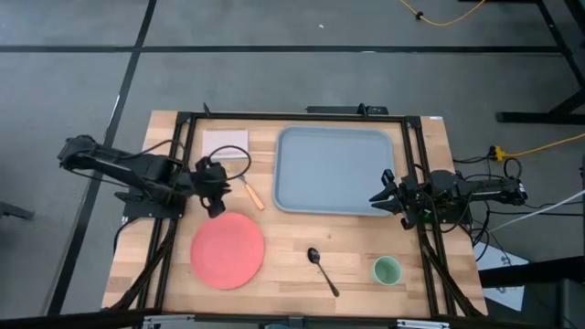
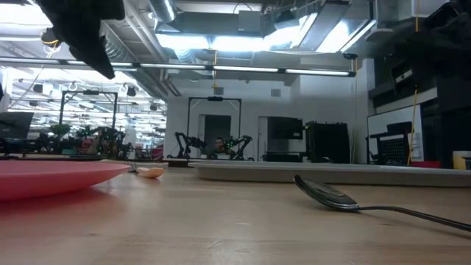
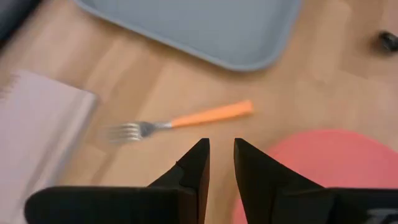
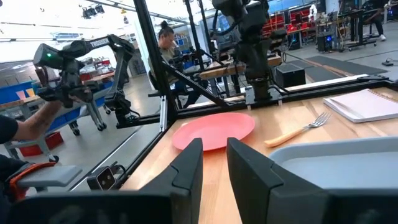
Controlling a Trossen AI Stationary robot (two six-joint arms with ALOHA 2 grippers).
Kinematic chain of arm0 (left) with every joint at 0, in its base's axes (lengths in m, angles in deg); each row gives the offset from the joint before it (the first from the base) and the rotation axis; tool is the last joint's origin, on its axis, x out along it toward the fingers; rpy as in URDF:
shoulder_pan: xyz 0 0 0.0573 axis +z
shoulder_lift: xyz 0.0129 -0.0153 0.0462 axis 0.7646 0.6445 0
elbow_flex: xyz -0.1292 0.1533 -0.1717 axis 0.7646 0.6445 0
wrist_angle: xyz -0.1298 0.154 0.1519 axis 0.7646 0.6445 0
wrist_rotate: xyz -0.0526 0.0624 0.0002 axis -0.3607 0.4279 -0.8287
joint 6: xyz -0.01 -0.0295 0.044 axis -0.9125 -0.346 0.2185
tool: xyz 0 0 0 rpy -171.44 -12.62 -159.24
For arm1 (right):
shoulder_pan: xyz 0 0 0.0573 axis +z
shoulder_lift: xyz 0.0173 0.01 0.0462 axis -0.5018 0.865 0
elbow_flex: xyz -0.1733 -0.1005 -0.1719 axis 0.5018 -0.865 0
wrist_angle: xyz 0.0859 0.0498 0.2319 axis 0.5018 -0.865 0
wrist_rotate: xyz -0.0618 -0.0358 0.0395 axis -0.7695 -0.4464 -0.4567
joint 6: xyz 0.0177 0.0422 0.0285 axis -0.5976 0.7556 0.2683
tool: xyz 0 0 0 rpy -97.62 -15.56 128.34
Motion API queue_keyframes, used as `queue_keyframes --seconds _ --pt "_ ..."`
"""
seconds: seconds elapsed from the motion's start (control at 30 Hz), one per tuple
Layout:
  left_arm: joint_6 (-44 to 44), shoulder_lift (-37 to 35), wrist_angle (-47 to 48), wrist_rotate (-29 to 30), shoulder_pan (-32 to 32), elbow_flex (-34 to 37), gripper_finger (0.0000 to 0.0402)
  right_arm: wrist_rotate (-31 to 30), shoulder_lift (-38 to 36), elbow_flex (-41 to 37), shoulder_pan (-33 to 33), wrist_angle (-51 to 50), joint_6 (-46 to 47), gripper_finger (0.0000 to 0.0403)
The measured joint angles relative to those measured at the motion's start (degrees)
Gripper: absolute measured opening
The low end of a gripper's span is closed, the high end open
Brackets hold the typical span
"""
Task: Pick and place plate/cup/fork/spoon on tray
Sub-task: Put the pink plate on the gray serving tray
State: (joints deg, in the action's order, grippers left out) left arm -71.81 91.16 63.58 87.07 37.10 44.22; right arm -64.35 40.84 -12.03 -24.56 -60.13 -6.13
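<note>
The coral plate (image 1: 228,249) lies flat at the front left. The orange-handled fork (image 1: 249,190) lies between it and the blue-grey tray (image 1: 335,170); it also shows in the left wrist view (image 3: 186,121). The dark spoon (image 1: 322,270) and the green cup (image 1: 387,270) rest on the table in front of the tray. My left gripper (image 1: 215,196) hovers above the table just left of the fork and beyond the plate's far edge, fingers (image 3: 221,149) nearly together and empty. My right gripper (image 1: 384,196) waits at the tray's right edge, nearly closed and empty.
A pale notebook-like pad (image 1: 226,143) lies left of the tray at the back. A black frame (image 1: 183,164) runs round the table's edges. Beyond the table, a person (image 4: 165,37) and another person's arm (image 4: 18,127) show in the room.
</note>
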Motion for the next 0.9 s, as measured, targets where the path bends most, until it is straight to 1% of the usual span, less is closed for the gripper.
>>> queue_keyframes --seconds 0.07,0.1,0.13,0.23,0.3,0.4,0.47,0.53,0.63,0.7,0.8,0.83,0.9 --pt "-2.18 0.84 -0.84 -3.28 -0.01 0.00 0.0066 0.00 0.00 -0.01 0.01 -0.06 0.00 0.0078" --pt "-3.37 1.14 -0.84 -3.40 -0.07 0.00 0.0066 0.01 0.02 -0.01 0.01 -0.10 0.00 0.0078" --pt "-4.97 1.43 -0.90 -2.28 -0.25 0.00 0.0066 0.02 0.02 -0.01 0.02 -0.11 0.01 0.0078" --pt "-7.08 2.37 -0.64 4.84 -1.71 0.02 0.0072 0.04 0.02 -0.01 0.02 -0.28 0.41 0.0078" --pt "-7.55 2.87 -0.42 6.04 -2.36 0.02 0.0085 0.10 0.02 0.00 0.01 -0.42 0.37 0.0078" --pt "-10.81 3.87 0.50 4.83 -2.92 0.04 0.0111 0.11 0.03 -0.01 0.02 -1.59 0.37 0.0078" --pt "-12.02 4.47 1.65 2.60 -3.45 0.24 0.0124 0.11 0.04 0.00 0.01 -1.55 0.35 0.0078" --pt "-12.41 4.61 0.87 0.21 -3.58 0.96 0.0129 0.11 0.07 0.00 0.00 -1.55 0.15 0.0078" --pt "-16.93 4.59 -3.48 -1.75 -4.09 1.73 0.0128 0.11 0.06 0.00 0.00 -1.51 0.13 0.0078" --pt "-16.43 4.59 -4.75 0.14 -4.23 1.90 0.0128 0.11 0.04 -0.01 0.01 -1.52 0.07 0.0078" --pt "-18.86 4.55 -5.75 6.80 -3.30 1.90 0.0127 0.04 0.05 0.00 0.00 -1.53 0.01 0.0078" --pt "-19.43 4.60 -5.08 7.48 -2.46 1.90 0.0127 0.00 0.04 0.00 0.00 -1.53 0.00 0.0078" --pt "-19.51 5.36 -4.82 6.88 0.14 1.90 0.0127 -0.05 0.04 -0.01 0.01 -1.53 -0.01 0.0078"
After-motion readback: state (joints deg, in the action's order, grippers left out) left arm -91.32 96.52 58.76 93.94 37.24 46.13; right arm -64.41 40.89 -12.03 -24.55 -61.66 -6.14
